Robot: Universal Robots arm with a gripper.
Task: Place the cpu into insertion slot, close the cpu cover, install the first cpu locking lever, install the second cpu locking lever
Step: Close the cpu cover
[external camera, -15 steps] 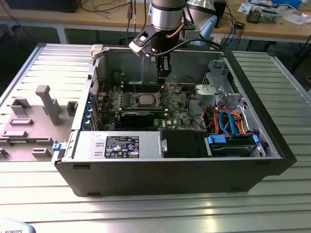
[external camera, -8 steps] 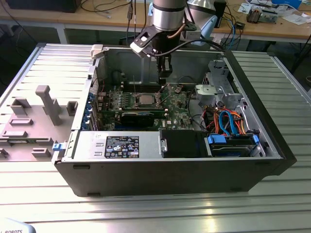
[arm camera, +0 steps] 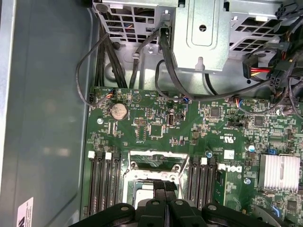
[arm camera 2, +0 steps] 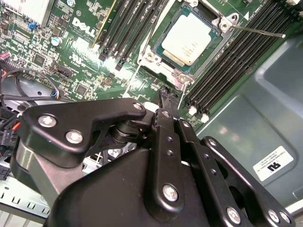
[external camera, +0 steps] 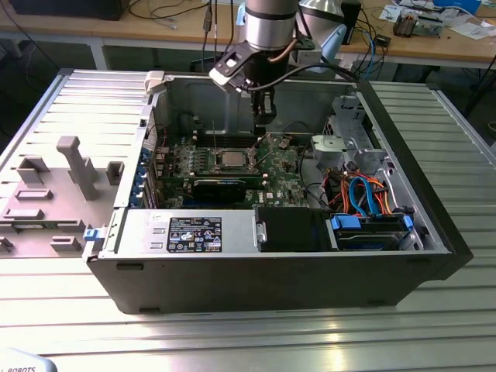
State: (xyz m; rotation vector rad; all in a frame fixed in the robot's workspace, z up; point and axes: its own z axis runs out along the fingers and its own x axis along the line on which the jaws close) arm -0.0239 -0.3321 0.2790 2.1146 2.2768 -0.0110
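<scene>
Tool (arm camera 2: 165, 94), closed on nothing, near the cpu (arm camera 2: 187, 40) seated in the insertion slot (arm camera 2: 158, 60); closed tips probably suit pushing the locking lever (arm camera 2: 258, 31) that juts free.

The gripper (arm camera: 164, 192) covers part of the cpu (arm camera: 143, 194)

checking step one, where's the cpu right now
In the second wrist view the cpu lies in the middle of the green motherboard, between two banks of memory slots, just past the gripper.
</scene>
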